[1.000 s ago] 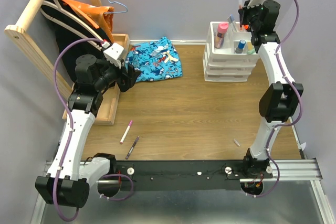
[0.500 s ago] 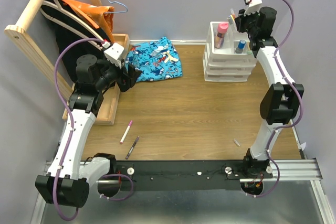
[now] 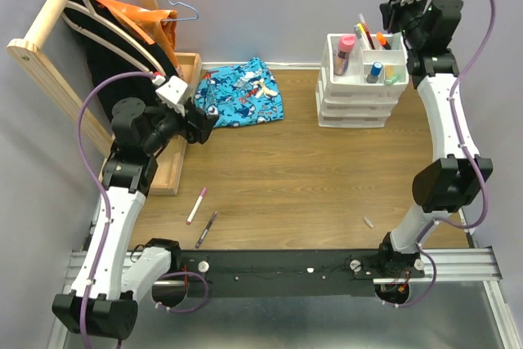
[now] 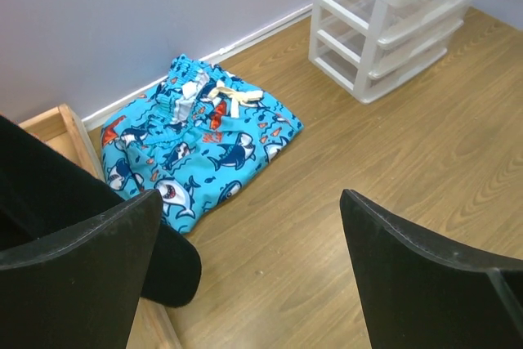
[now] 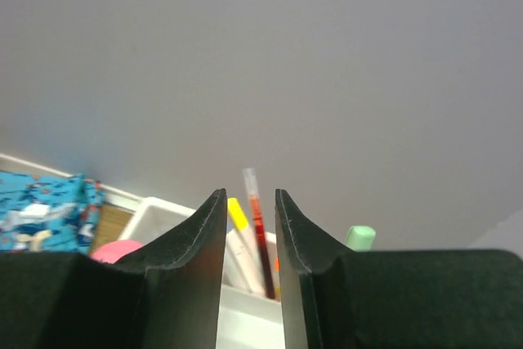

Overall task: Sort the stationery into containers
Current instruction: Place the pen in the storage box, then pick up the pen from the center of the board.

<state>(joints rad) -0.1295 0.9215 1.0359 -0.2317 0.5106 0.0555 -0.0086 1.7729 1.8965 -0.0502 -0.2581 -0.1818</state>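
The white desk organiser stands at the back right, and its top compartments hold a pink glitter tube, upright pens, an orange marker and a small blue jar. My right gripper hangs above its back edge, narrowly open and empty. In the right wrist view a red pen and a yellow highlighter stand in the organiser beyond the jaws. A pink-and-white pen and a dark pen lie on the table at the near left. My left gripper is wide open and empty over bare wood.
A blue shark-print cloth lies at the back centre and shows in the left wrist view. A wooden tray and a wooden rack with hangers line the left side. A small pale piece lies near the right arm's base.
My right gripper held a red pen over the organiser, dipped, then let go and rose back to the right. The pen now stands in the compartment. The left arm shifted slightly.
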